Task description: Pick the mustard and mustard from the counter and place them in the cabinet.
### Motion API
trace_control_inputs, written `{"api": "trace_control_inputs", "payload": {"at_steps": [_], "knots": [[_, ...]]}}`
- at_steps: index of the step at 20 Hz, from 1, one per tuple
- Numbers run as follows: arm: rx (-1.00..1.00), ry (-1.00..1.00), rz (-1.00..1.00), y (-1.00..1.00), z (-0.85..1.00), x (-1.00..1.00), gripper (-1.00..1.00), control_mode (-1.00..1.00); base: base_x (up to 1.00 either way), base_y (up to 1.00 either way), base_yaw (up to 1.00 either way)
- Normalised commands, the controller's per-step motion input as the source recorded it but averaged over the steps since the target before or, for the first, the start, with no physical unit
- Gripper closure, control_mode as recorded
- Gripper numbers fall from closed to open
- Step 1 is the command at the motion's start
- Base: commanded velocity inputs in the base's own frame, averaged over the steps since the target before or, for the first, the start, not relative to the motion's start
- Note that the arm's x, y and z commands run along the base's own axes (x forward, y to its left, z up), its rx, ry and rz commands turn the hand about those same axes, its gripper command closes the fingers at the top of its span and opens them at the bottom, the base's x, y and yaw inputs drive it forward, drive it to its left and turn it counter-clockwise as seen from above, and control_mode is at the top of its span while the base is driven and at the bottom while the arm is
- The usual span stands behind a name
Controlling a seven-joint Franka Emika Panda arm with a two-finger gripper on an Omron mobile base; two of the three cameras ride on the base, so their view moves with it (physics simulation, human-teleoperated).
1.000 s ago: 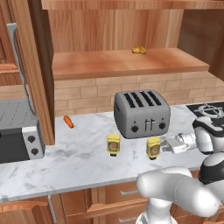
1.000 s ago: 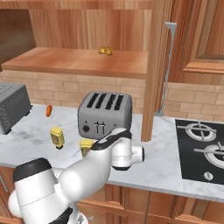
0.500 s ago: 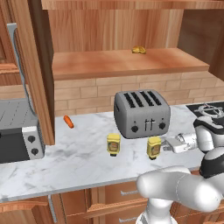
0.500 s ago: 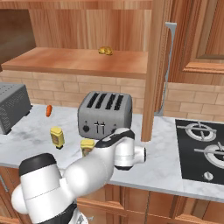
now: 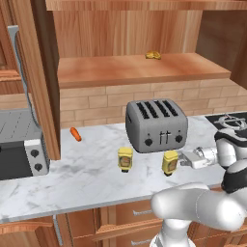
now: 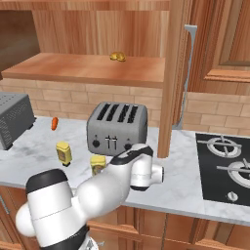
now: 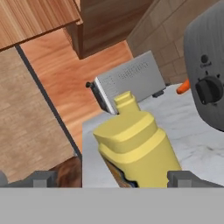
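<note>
Two small yellow mustard bottles stand on the marbled counter (image 5: pixel 82 176) in front of the toaster, one to the left (image 5: pixel 125 158) (image 6: pixel 63 152) and one to the right (image 5: pixel 170 162) (image 6: pixel 98 164). My gripper (image 5: pixel 185 158) lies level just right of the right bottle and is open. In the hand view that bottle (image 7: pixel 135 146) looms large, tilted by the camera's roll. It sits between my two fingertips (image 7: pixel 43 178), and the gripper (image 7: pixel 114 179) is not shut on it. The cabinet shelf (image 5: pixel 140 71) (image 6: pixel 88 68) runs above the counter.
A grey toaster (image 5: pixel 155 124) (image 6: pixel 117 128) stands right behind the bottles. A carrot (image 5: pixel 75 134) and a toaster oven (image 5: pixel 19 149) lie to the left, a stove (image 6: pixel 227 166) to the right. A yellow-brown lump (image 5: pixel 153 55) rests on the shelf beside the open cabinet door (image 5: pixel 36 72).
My gripper has slid a little right along the counter, no closer to the right mustard bottle. The right bottle has shifted slightly; the left one has not moved.
</note>
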Motion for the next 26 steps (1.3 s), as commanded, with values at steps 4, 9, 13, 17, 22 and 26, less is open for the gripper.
{"api": "trace_control_inputs", "payload": {"at_steps": [4,9,13,17,22,26], "knots": [[0.03,-0.03,0.06,-0.02,0.00,0.06,-1.00,-1.00,0.00,0.00,0.00],[0.01,-0.01,0.09,-0.03,0.00,0.04,-1.00,-1.00,0.00,0.00,0.00],[0.00,-0.04,0.01,-0.14,0.00,-0.04,-1.00,-1.00,0.00,0.00,0.00],[0.00,-0.05,0.00,-0.09,0.00,0.00,-1.00,-1.00,0.00,0.00,0.00],[0.02,-0.07,-0.02,-0.11,0.00,0.00,-1.00,-1.00,0.00,0.00,0.00],[0.01,-0.04,-0.01,-0.04,0.00,0.04,-1.00,-1.00,0.00,0.00,0.00]]}}
